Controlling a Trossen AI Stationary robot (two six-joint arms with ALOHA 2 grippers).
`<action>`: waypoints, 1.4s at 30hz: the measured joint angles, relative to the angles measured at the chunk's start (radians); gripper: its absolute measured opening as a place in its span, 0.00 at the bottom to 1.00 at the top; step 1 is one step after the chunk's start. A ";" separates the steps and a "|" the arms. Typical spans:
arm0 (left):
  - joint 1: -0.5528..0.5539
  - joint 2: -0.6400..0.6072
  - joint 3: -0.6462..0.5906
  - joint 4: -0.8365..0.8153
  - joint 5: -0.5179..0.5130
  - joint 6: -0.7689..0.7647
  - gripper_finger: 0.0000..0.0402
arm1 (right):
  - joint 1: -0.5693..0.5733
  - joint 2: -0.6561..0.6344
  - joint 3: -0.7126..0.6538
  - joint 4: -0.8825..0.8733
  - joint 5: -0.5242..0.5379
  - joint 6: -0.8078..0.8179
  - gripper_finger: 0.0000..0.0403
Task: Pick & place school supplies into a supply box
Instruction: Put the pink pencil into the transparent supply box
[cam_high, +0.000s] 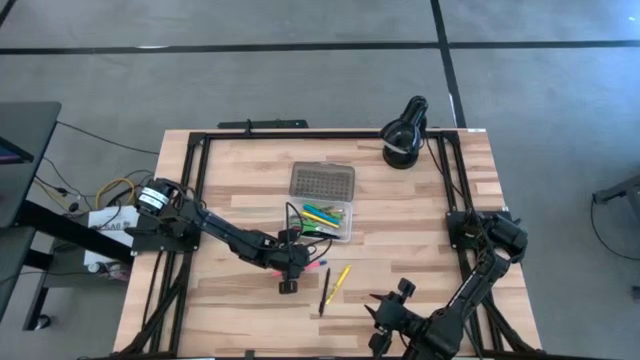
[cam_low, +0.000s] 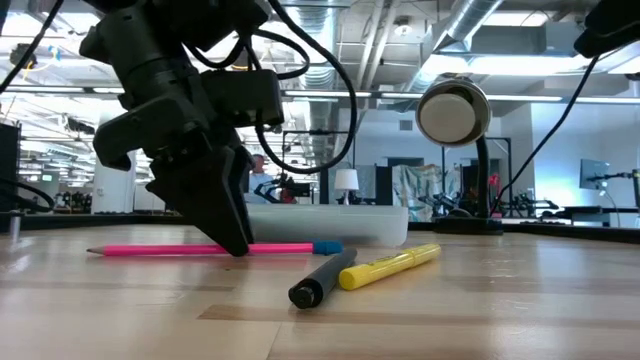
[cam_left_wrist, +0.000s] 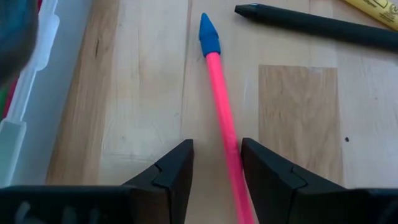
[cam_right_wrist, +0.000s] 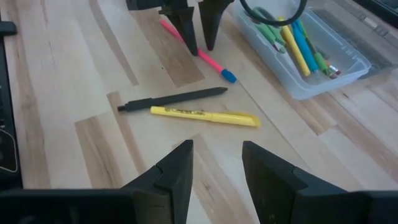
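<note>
The left tool (cam_right_wrist: 194, 31) stands open astride the pink pencil (cam_left_wrist: 222, 99), its fingertips down at the desk (cam_high: 230, 290) just in front of the supply box (cam_high: 322, 200). The right tool (cam_right_wrist: 217, 168) hovers open near the front edge, to the right of the black pen (cam_right_wrist: 171, 99) and yellow highlighter (cam_right_wrist: 205, 116), which lie side by side.

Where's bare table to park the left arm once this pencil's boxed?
Bare wood lies left of the supply box, toward the table's left edge, and between the box and the lamp. Crowded: around the pink pencil, black pen and yellow highlighter.
</note>
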 joint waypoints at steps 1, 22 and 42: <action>0.000 0.000 0.000 -0.006 0.001 0.000 0.33 | 0.000 0.000 0.000 -0.001 0.000 0.000 0.33; 0.026 -0.001 0.000 -0.096 0.099 0.054 0.06 | -0.002 0.000 0.000 -0.002 -0.001 -0.001 0.33; -0.017 0.010 0.118 -0.270 -0.053 0.142 0.04 | -0.001 0.000 0.000 -0.002 -0.002 0.000 0.33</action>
